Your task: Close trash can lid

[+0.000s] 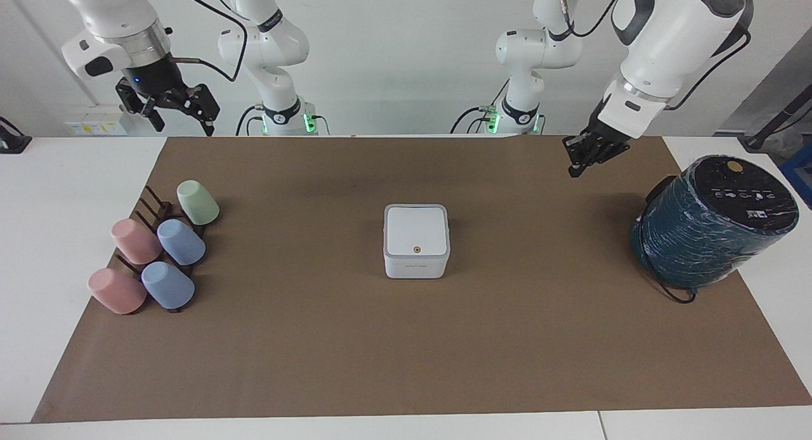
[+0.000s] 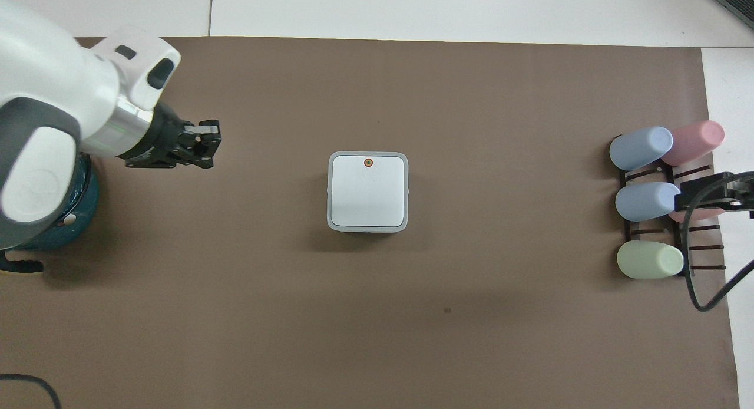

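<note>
White trash can (image 1: 415, 256) – lid (image 1: 415, 230) flat down, contents hidden – left pincer (image 1: 587, 155) aloft, empty, seemingly closed.

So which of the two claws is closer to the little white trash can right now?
The left. The left gripper hangs over the mat between the trash can and the teal cylinder; the right gripper waits raised at the cup rack's end.

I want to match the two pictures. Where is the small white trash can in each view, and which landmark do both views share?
Facing view: the trash can sits in the middle of the brown mat, lid down flat.
Overhead view: the trash can is again mid-mat, at the picture's centre.
Shared landmark: the orange dot on the lid, at the lid edge farther from the robots, so low in the facing view and high in the overhead view.
</note>
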Robot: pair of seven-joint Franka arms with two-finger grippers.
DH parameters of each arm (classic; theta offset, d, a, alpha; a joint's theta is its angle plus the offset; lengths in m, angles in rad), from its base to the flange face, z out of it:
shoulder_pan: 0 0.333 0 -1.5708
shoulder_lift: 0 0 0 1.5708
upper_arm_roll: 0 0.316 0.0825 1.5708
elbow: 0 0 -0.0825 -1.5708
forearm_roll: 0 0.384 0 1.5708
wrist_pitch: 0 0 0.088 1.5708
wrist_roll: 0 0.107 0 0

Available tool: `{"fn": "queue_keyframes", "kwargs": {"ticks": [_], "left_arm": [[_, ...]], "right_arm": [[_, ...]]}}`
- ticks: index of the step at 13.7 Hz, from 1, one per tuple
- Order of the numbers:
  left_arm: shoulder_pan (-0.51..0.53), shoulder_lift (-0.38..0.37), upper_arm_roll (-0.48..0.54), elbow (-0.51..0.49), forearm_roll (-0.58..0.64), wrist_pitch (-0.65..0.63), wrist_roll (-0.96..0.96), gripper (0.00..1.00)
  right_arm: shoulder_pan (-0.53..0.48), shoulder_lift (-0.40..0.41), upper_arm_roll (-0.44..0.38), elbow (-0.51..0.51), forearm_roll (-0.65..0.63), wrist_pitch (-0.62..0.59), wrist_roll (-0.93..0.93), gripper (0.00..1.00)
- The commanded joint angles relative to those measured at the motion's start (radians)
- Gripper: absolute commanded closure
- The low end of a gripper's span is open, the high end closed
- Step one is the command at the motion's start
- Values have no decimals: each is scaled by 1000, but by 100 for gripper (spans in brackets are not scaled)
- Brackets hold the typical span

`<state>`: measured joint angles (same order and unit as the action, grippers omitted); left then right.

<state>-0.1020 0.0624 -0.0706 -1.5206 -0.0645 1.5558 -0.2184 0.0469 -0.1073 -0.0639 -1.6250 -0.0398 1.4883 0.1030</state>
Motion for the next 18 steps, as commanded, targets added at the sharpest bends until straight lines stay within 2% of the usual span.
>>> {"fn": "queue_keyframes", "kwargs": {"ticks": [1,2,4,5,18], "left_arm": [[-2,-35,-9,-4,71,-36,60,57],[-2,-39,-9,-4,71,-37,72,42],[-2,-41,-9,-4,71,-34,80,4],[-2,-41,-9,-4,71,-31,92,0],[-2,-39,-9,-1,77,-8,152,0]], "right_arm": [[-5,-18,1,-16,21,-8,-25,0],[-5,-18,1,-15,21,-8,-25,0],[-5,-18,1,-15,21,-8,-25,0],[-5,-18,1,-15,21,-10,-25,0],[-5,-18,1,-15,21,-8,-25,0]]}}
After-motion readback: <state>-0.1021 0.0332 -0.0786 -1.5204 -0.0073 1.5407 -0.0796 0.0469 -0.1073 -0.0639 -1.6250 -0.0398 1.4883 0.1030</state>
